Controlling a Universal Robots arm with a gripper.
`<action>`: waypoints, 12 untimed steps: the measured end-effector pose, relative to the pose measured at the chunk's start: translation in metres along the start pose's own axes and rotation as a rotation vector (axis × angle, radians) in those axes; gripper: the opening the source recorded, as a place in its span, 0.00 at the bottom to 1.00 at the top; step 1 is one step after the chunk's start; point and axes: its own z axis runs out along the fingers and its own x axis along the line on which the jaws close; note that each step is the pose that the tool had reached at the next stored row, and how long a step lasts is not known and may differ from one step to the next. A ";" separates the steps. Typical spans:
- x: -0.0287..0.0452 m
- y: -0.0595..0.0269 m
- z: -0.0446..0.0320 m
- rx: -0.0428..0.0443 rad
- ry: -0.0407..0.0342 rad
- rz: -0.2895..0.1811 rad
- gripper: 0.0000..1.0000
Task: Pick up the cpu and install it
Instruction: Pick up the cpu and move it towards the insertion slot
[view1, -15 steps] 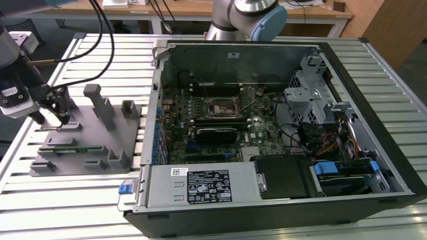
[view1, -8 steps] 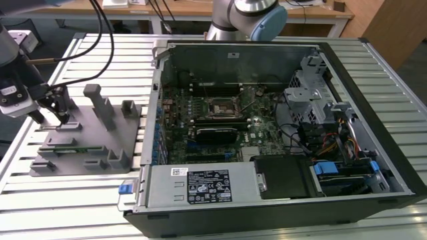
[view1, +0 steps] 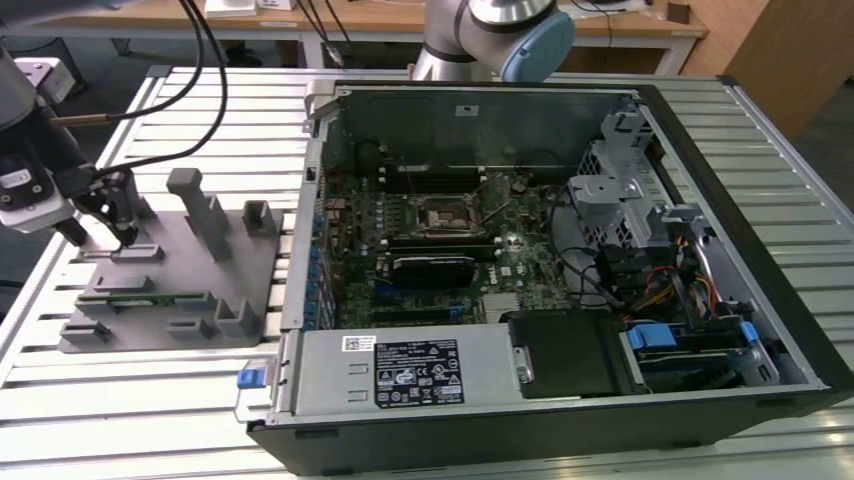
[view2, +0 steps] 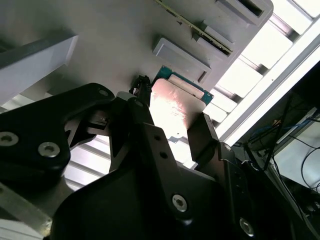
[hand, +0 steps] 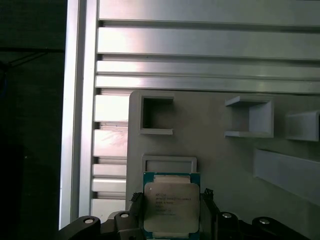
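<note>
Here, in the exterior view, my gripper (view1: 104, 240) hangs at the exterior view's left over a grey fixture plate (view1: 174, 335). The plate lies on a slatted metal table (view1: 134, 410). A thin green memory stick (view1: 147, 297) rests in a slot on the plate. To the exterior view's right stands an open computer case (view1: 747, 200). Its motherboard (view1: 400, 290) is exposed, and the black square socket (view1: 441, 215) sits near the middle of the board, well apart from my gripper. From this angle my dark fingers hide whatever lies between them.

The wrist views supply that detail. In the first wrist view, the cpu (hand: 171, 202), pale silver on top with a green rim, sits squarely between my two fingers (hand: 208, 200). They press on its opposite edges, so I am pinching the cpu. Just beyond it on the plate is a small raised rectangular frame (hand: 169, 161).

In the second wrist view, seen from the side and low, the cpu (view2: 175, 107) shows its shiny metal top. A finger (view2: 200, 135) stands against one edge and the other finger against the far edge.
</note>
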 end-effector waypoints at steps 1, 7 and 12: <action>0.0000 0.0000 -0.0004 0.0000 0.0000 0.000 0.54; 0.0000 0.0001 -0.0025 0.0000 0.0000 0.000 0.54; 0.0000 0.0002 -0.0045 0.0001 0.0000 0.000 0.54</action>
